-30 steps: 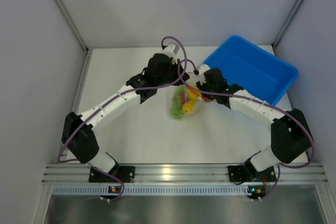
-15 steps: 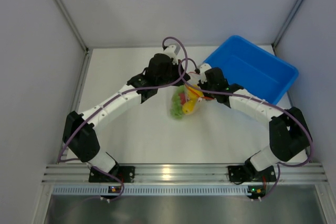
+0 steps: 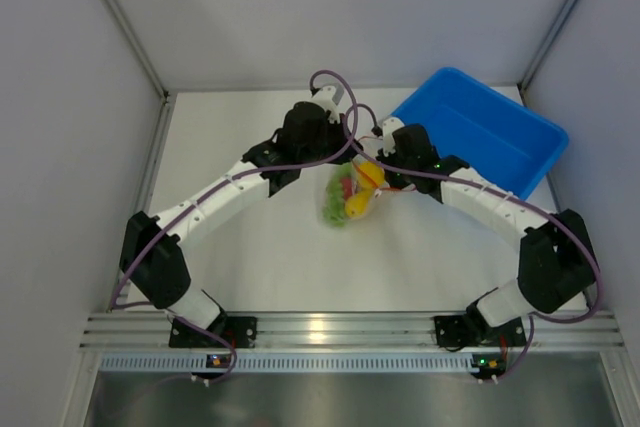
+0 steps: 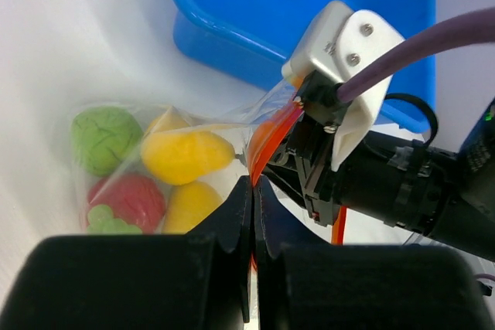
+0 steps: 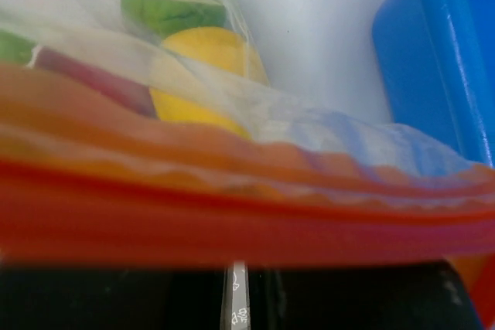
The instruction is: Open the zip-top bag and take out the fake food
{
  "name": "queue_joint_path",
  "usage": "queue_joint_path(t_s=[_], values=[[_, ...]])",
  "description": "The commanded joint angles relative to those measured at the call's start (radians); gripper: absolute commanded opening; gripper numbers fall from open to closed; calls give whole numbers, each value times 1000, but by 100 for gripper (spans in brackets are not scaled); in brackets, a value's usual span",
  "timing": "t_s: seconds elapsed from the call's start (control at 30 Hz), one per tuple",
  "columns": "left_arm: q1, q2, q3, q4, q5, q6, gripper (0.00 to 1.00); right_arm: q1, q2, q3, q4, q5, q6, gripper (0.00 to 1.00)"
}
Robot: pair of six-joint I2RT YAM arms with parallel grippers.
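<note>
Your right arm [image 3: 480,202] has eased slightly right and far, toward the blue bin [image 3: 480,132]. The zip-top bag [image 3: 348,197] has been drawn with it, while the left arm [image 3: 230,192] has hardly shifted. Both pincers are clamped on the bag: the left gripper [image 4: 252,191] pinches one lip, and the right gripper [image 5: 236,287] grips the orange-red zip strip [image 5: 232,214]. The pull-apart looks under way to you, yet the fake food [image 4: 186,156] sits inside the bag, held between the grippers over mid-table.
</note>
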Motion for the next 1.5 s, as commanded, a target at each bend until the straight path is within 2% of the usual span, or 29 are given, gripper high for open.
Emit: queue_joint_path(t_s=[0.0, 0.63, 0.83, 1.0, 1.1, 1.23, 1.33, 1.47], values=[[-2, 10, 48, 54, 21, 8, 0, 1, -57, 99, -49, -31, 21, 0], [-2, 50, 37, 54, 14, 2, 0, 9, -192, 344, -327, -29, 47, 0], [0, 50, 20, 61, -5, -6, 0, 8, -233, 422, -402, 69, 47, 0], [1, 36, 5, 69, -15, -11, 0, -9, -233, 482, -430, 228, 55, 0], [1, 30, -7, 69, -28, -12, 0, -63, -244, 485, -361, 320, 121, 0], [6, 27, -23, 69, -41, -21, 0, -173, -242, 473, -267, 334, 196, 0], [26, 19, -34, 74, -41, -37, 0, -290, -174, 478, -231, 351, 202, 0], [37, 2, -44, 72, -45, -41, 0, -385, -100, 449, -152, 356, 205, 0]])
